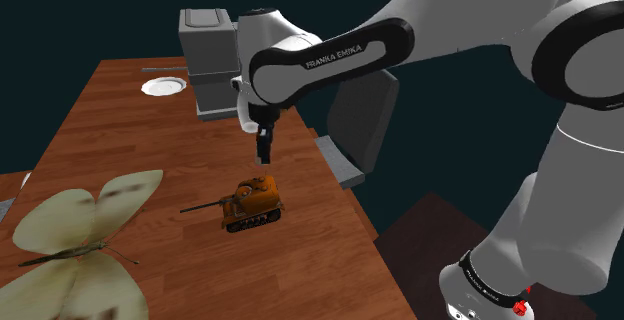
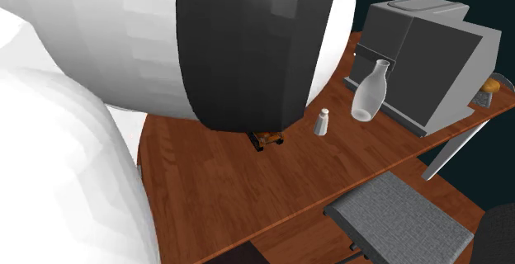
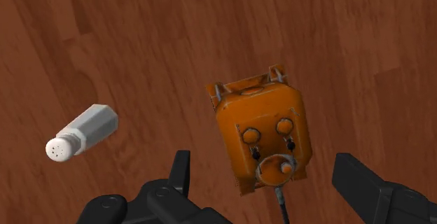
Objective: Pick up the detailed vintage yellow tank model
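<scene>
An orange-yellow tank model (image 1: pixel 252 203) stands on the brown wooden table (image 1: pixel 150 148), its thin gun barrel pointing toward the shoulder view's left. My black gripper (image 1: pixel 263 154) hangs a short way above its turret. In the wrist view the tank (image 3: pixel 262 128) lies below the gripper (image 3: pixel 269 180), which is open, its two fingers standing wide apart on either side of the turret end without touching it. In the second exterior view a small part of the tank (image 2: pixel 266 139) peeks out under the arm, which covers much of that view.
A white shaker (image 3: pixel 80 133) stands near the tank, also seen beside a clear glass bottle (image 2: pixel 369 91). A grey machine (image 1: pixel 210 58) and a white plate (image 1: pixel 163 86) sit at the table's far end. A large pale butterfly figure (image 1: pixel 80 238) occupies the near corner. A grey seat (image 2: pixel 400 221) stands beside the table.
</scene>
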Motion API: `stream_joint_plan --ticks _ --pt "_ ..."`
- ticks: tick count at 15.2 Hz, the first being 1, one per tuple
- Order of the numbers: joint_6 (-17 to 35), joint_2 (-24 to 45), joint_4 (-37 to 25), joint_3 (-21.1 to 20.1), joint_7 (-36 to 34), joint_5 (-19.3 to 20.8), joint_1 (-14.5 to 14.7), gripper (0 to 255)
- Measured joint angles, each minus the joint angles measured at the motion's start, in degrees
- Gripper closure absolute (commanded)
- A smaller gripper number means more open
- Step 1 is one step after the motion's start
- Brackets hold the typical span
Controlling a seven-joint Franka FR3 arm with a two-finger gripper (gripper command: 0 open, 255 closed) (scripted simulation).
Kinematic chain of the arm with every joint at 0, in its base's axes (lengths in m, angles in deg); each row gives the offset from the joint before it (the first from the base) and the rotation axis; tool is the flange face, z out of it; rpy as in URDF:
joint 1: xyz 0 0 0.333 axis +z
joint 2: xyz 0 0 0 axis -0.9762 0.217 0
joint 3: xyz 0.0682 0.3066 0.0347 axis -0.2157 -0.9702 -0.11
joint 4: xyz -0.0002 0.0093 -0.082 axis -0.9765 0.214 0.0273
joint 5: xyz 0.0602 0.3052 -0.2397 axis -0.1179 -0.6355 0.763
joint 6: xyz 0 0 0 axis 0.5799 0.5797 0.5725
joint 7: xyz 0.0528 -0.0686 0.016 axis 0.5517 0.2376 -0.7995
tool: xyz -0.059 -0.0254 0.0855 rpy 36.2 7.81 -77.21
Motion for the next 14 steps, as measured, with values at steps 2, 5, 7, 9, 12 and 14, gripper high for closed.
stream_joint_plan --ticks 2,5,7,9,12,14 --pt "0.37 3.79 -2.55 -0.67 0.61 1.42 1.31 0" --pt "0.14 9.9 -7.59 -1.32 2.01 3.64 3.19 0" --pt "-0.33 13.56 -10.86 -1.75 2.9 5.04 4.64 0" --pt "-0.99 16.87 -13.95 -2.14 3.93 6.32 6.08 0" --pt "-1.53 21.89 -18.45 -2.48 4.88 8.04 8.25 0" --pt "-0.47 23.0 -18.35 -2.4 4.97 8.44 8.52 0"
